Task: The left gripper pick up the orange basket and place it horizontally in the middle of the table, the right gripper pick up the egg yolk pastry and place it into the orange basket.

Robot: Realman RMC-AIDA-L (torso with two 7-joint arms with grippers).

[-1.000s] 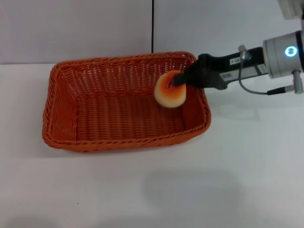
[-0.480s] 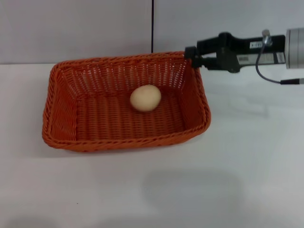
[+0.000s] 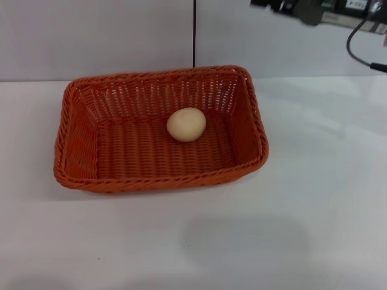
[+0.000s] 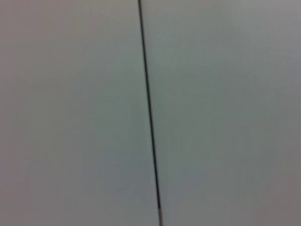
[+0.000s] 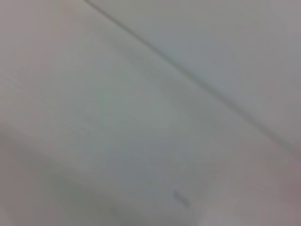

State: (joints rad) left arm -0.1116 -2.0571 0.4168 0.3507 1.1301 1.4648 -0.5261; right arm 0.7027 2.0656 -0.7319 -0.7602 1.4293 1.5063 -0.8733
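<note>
The orange basket (image 3: 158, 182) lies lengthwise on the white table (image 3: 314, 229), a little left of centre in the head view. Inside it, toward the far right part of its floor, rests the egg yolk pastry (image 3: 186, 124), showing only its cream-coloured surface. Nothing touches the pastry. My right gripper (image 3: 269, 3) is high at the top right edge of the head view, well above and behind the basket's far right corner, and only its lower edge shows. My left gripper is out of view. Both wrist views show only plain pale surfaces.
A grey wall with a dark vertical seam (image 3: 194, 33) stands behind the table. A black cable (image 3: 358, 45) hangs from the right arm at the top right. White tabletop stretches in front of and to the right of the basket.
The right gripper let go of the pastry, which dropped onto the basket floor cream side up. The gripper then rose up and back to the top right edge.
</note>
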